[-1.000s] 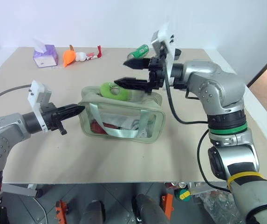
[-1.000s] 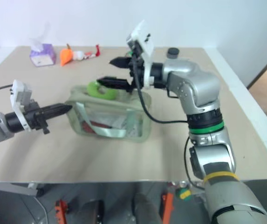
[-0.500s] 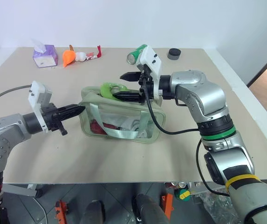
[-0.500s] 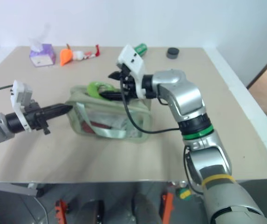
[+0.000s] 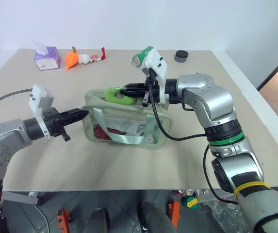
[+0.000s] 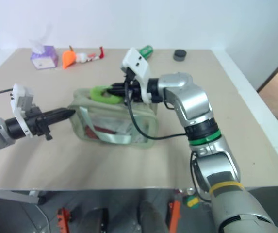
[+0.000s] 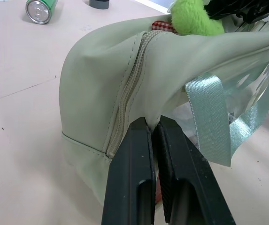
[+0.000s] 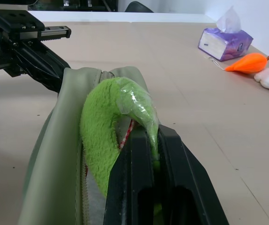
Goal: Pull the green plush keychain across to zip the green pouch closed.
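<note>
Fingers of the left gripper are clenched on the nine o'clock end of the green pouch, which sits mid-table. At the pouch's twelve o'clock edge lies the green plush keychain, grasped at its three o'clock side by the right gripper.
</note>
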Available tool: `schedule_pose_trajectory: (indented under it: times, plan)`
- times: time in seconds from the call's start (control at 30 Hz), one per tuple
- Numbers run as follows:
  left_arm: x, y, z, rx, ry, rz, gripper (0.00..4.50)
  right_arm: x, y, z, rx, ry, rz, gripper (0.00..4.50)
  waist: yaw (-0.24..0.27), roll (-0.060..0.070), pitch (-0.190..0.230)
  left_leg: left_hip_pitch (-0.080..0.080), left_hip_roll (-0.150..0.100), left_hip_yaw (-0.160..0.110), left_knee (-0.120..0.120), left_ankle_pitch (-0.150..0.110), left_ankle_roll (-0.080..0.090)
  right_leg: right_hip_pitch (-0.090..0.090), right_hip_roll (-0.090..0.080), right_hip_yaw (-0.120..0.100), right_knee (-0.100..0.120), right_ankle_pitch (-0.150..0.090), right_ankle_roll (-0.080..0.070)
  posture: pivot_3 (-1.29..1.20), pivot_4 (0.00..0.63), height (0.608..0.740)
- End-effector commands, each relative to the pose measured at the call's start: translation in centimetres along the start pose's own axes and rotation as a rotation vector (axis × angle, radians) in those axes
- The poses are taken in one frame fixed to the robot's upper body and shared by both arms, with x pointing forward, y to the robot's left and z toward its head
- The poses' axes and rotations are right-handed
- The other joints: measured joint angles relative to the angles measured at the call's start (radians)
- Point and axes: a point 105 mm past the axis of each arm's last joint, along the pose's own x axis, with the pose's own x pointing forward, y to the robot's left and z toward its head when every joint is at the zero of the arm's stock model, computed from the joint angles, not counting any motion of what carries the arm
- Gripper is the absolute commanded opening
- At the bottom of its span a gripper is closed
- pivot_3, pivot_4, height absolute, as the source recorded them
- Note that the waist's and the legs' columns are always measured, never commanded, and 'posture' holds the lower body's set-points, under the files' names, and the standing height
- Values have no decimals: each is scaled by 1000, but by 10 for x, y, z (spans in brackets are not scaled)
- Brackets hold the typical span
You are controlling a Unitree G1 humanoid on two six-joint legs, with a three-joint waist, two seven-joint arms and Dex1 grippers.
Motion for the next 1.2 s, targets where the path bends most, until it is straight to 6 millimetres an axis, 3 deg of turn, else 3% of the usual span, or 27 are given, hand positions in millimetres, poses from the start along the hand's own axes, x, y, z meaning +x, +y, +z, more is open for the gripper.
schedule_pose_trajectory:
  times: [0.03, 0.23, 0.37, 0.57, 0.67, 0.77, 0.97, 1.1, 1.2]
  plan:
    - [-3, -2, 8, 20, -31, 2, 0, -5, -2, 13, -35, -39, -8, 26, 0, 0, 0, 0, 0, 0, 0, 0, 0, 0, 0, 0, 0, 0, 0, 0, 150, 740]
    - [-2, -3, 8, 15, -31, 2, 0, -16, -15, 21, -50, -47, -55, 26, 0, 0, 0, 0, 0, 0, 0, 0, 0, 0, 0, 0, 0, 0, 0, 0, 150, 740]
    - [-2, -4, 7, 12, -30, 3, 0, -45, -38, 30, -78, -43, -133, 26, 2, 0, 0, 0, 0, 0, 0, 0, 0, 0, -1, 0, 0, 0, 0, 0, 150, 740]
    - [1, -4, 3, 1, -30, 1, 0, -92, -58, 22, -114, 28, -236, 26, 2, 0, 0, 0, -1, 0, -1, 0, 0, 0, -2, 0, -1, -1, 1, 0, 150, 740]
    - [4, -4, 2, -1, -31, -7, 0, -110, -55, 12, -151, 98, -236, 26, 3, 0, 0, 0, -1, 0, -1, 0, 0, 0, -2, 0, -1, -1, 1, 0, 150, 740]
    - [5, -3, 2, 0, -28, -9, 0, -132, -48, -18, -267, 274, -223, 26, 10, 0, 0, 0, -2, 0, -1, 0, 0, 1, -3, -1, -1, -1, 1, 0, 150, 740]
    - [8, -2, 3, -1, -24, -19, 0, -177, -69, -43, -374, 535, -367, 26, 4, 0, 0, 2, -3, 3, 0, 0, 0, 1, -4, 3, -1, 0, 3, 0, 150, 740]
    - [9, -2, 1, -8, -17, -22, 0, -194, -75, -51, -420, 642, -408, 26, 4, 0, 0, 2, -3, 3, 0, 0, 0, 2, -3, 3, -1, 0, 3, 0, 150, 740]
    - [9, -2, 1, -10, -16, -26, 0, -198, -68, -65, -447, 725, -369, 26, 6, 0, 0, 2, -3, 4, 1, 0, -1, 2, -4, 4, -1, 0, 4, 0, 150, 740]
